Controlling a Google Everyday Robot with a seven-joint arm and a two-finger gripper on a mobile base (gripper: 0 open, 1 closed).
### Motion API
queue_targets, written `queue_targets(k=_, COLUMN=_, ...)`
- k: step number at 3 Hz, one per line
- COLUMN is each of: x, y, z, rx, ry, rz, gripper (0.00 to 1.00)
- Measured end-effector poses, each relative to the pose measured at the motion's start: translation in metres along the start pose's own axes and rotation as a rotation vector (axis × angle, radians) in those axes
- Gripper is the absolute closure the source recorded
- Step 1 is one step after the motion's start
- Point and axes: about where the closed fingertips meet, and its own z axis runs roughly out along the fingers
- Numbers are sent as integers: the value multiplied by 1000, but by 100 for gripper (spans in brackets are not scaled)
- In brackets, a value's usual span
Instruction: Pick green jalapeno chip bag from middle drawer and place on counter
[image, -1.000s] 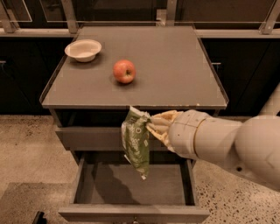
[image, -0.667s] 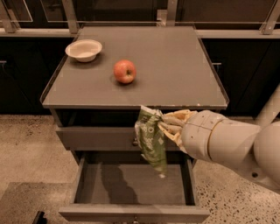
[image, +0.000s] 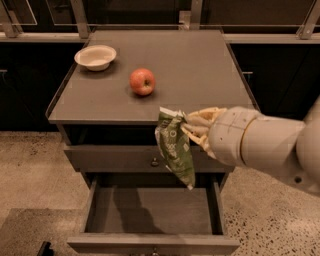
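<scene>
Camera view, looking down and forward at a dark cabinet. Broad flat grey-brown counter (image: 200, 65) on top, thin raised rims at the sides, scuffed front edge. On it, far left corner: small shallow off-white round bowl (image: 95, 56), upright. Near the counter's middle, well apart from the bowl: round red apple (image: 142, 81), stem side up. Below the counter's front edge: closed dark drawer front (image: 110, 157) with a small round knob (image: 155, 161). Under that, pulled out toward the camera: wide shallow dark grey-brown middle drawer (image: 150, 212), low side walls, flat bottom bare and in shadow. Entering from the right: thick cream-white rounded robot arm (image: 265, 145), ending in the cream-coloured two-finger gripper (image: 191, 131), level with the counter's front edge, just in front of it. Fingers (image: 200, 120) pinched closed on the upper right edge of the small crinkled glossy green jalapeno chip bag (image: 175, 147), green with white patches and print. Bag off every surface, hanging long side down, slightly tilted, top corner overlapping the counter's front edge in the picture, body across the closed drawer front beside the knob, lower tip above the rear of the open drawer. Not resting on the counter, not in the drawer. Either side of the cabinet: speckled stone floor (image: 30, 160). Lower left edge: small dark object (image: 45, 248), cut off, not identifiable.
</scene>
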Motion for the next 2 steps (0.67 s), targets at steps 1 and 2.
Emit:
queue_targets(k=1, x=-35, y=-45, z=-4, rx=24, ry=-33, rz=-73, gripper=100)
queue_targets(k=2, x=-69, y=-94, z=-3, rx=32, ry=-50, rz=-134, gripper=100)
